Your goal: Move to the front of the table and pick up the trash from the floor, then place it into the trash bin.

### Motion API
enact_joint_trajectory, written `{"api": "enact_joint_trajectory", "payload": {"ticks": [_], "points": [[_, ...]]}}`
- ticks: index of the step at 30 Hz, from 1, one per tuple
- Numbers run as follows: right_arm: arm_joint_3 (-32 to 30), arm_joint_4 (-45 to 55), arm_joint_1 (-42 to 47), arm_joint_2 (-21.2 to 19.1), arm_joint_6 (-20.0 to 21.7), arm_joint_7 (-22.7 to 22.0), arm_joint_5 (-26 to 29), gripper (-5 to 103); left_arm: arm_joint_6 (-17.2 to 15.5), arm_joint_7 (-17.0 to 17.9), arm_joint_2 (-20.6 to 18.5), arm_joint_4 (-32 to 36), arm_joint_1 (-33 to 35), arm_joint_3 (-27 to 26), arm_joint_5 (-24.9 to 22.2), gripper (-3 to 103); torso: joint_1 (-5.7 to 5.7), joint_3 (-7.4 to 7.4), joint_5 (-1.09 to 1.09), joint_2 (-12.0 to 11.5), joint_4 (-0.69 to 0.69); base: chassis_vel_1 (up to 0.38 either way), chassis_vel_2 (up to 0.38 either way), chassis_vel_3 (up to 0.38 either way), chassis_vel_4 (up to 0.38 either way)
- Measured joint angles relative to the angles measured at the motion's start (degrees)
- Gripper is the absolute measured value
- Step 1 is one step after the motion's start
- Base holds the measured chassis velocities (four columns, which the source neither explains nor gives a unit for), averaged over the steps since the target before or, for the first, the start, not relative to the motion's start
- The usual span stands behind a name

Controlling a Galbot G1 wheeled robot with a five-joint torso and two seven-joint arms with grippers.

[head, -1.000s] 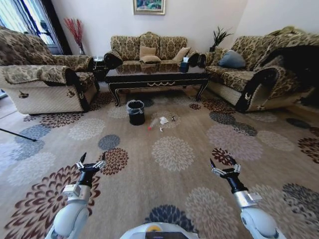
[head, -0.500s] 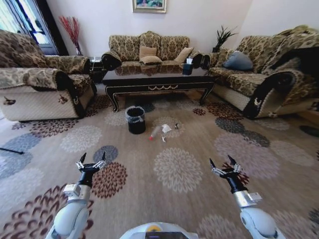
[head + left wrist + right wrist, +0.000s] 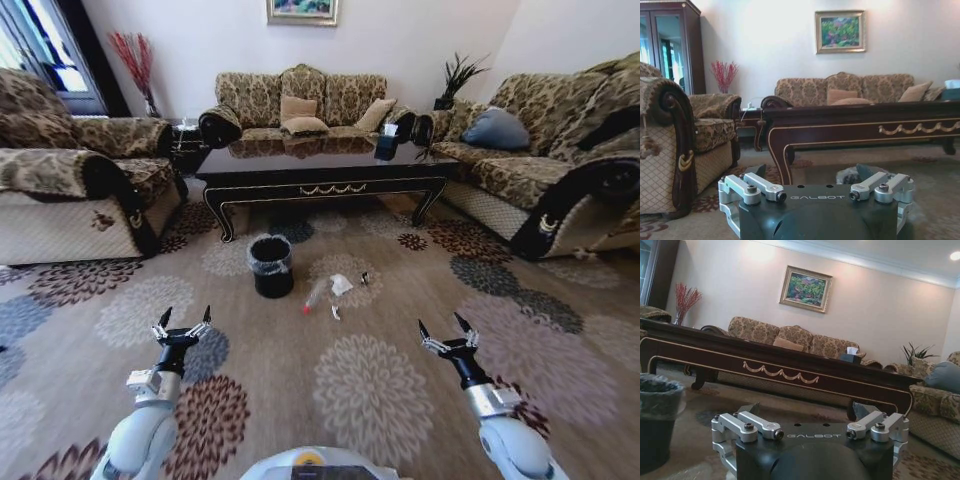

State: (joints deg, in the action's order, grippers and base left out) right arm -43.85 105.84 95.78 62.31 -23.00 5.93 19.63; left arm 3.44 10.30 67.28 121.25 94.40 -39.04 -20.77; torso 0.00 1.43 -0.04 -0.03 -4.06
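Counter: the dark coffee counter (image 3: 325,175) stands ahead of you, sofa behind it, armchairs on both sides; a tissue box (image 3: 389,129) sits on its top.
Trash bin: black trash bin (image 3: 271,266) with its clear liner stands on the carpet just before the counter, left of centre.
Trash: your trash lies on the floor just right of the bin: clear bottle (image 3: 316,295) with red cap, white paper wad (image 3: 341,284), small scraps near it.
Left hand: your left hand (image 3: 181,327) hangs low over the carpet, fingers spread, holding nothing, well apart from the trash.
Right hand: your right hand (image 3: 446,337) hangs likewise, fingers spread, empty.
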Motion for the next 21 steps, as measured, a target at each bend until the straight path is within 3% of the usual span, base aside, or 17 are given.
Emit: {"api": "enact_joint_trajectory", "payload": {"ticks": [3,15,17,20,21], "points": [[-0.11,0.01,-0.04,0.17,-0.01,-0.02,0.02,100,-1.28,0.91,-0.08,0.12,-0.03,-0.03,0.15,100,0.01,0.03,0.07,-0.01,0.04,-0.329,0.341,0.344,-0.336],[-0.22,0.15,0.4,0.93,-0.62,-0.74,-0.67,100,-4.79,2.6,-1.11,0.67,-1.2,0.17,-0.44,100,0.0,0.04,0.01,0.0,0.0,-0.329,0.333,0.332,-0.327],[-0.16,0.14,0.37,1.0,-1.44,-0.65,-0.63,100,-6.45,3.35,-1.6,0.93,-1.76,0.4,-0.85,100,0.01,0.04,0.07,0.0,0.02,-0.289,0.272,0.282,-0.291],[-0.16,0.14,0.44,1.0,-1.6,-0.6,-0.66,100,-8.26,4.17,-2.1,1.09,-2.3,0.67,-1.38,100,0.01,0.07,-0.01,-0.01,0.01,-0.227,0.187,0.204,-0.18],[-0.17,0.19,0.57,0.97,-1.64,-0.56,-0.81,100,-10.29,5.11,-2.62,1.31,-2.93,0.91,-1.75,100,0.02,0.07,0.04,-0.01,0.02,-0.157,0.161,0.104,-0.121]]}}
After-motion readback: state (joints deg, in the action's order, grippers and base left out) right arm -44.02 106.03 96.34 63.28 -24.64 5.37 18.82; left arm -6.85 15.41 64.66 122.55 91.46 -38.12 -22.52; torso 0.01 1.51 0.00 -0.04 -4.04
